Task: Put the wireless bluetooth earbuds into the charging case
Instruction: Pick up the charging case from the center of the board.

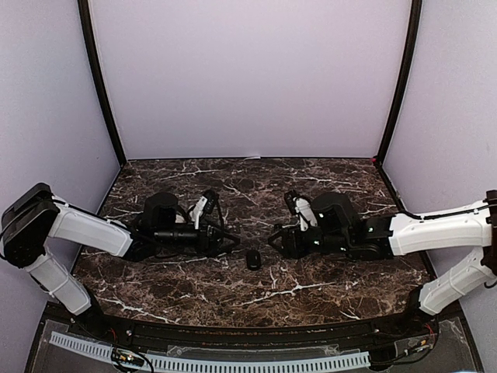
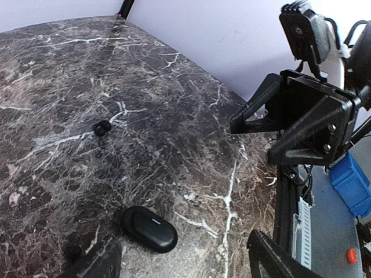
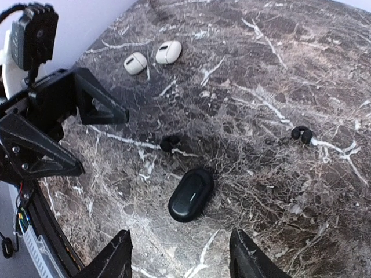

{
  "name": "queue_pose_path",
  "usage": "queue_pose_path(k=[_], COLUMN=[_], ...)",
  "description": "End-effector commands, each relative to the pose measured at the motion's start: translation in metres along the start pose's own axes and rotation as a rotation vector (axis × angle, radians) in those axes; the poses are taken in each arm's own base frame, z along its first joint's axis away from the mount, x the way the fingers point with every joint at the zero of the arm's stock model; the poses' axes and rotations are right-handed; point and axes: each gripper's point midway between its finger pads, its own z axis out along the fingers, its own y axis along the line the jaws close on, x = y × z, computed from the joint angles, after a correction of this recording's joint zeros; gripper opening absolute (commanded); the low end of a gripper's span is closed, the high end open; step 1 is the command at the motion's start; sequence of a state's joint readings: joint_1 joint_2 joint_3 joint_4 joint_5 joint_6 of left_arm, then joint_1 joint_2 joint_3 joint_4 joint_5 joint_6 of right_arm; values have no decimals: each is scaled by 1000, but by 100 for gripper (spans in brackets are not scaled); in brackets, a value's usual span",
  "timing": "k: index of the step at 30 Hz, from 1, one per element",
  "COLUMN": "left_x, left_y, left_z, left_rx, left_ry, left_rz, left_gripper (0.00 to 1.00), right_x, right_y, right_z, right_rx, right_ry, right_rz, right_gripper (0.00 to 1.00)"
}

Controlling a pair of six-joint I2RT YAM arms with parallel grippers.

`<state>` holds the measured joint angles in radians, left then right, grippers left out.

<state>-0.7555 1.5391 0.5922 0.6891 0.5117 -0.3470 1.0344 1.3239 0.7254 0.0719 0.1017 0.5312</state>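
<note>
While right pincer gapes empty, black earbud lies ahead, beyond case; left pincer likewise.

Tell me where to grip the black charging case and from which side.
Grip the black case across its two long sides, coming straight down from above. It lies flat and closed on the table, an elongated pebble, so its narrow width is likely the easier span.

Soft even light, mild fisheye overhead.

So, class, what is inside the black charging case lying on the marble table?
Nothing shows: the black charging case lies shut, hiding its inside. A black earbud lies outside, beside it.
</note>
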Motion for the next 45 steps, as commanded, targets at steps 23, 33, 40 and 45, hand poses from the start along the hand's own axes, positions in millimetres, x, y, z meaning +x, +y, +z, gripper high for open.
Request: queue_pose_path(k=[23, 33, 40, 45], left_x=[-20, -27, -24, -23], left_y=[44, 44, 41, 29], left_z=[-50, -62, -57, -51], left_rx=[-354, -394, -363, -284], left_ry=[-196, -234, -216, -205], left_rz=[22, 61, 65, 77], left_gripper=[79, 80, 80, 80], right_x=[52, 70, 75, 54], right_y=[-25, -14, -14, 3], right_z=[96, 113, 111, 95], right_rx=[572, 526, 520, 408], right_ry=[286, 360, 375, 319], right_rz=[-4, -35, -37, -69], right_gripper=[65, 61, 48, 37])
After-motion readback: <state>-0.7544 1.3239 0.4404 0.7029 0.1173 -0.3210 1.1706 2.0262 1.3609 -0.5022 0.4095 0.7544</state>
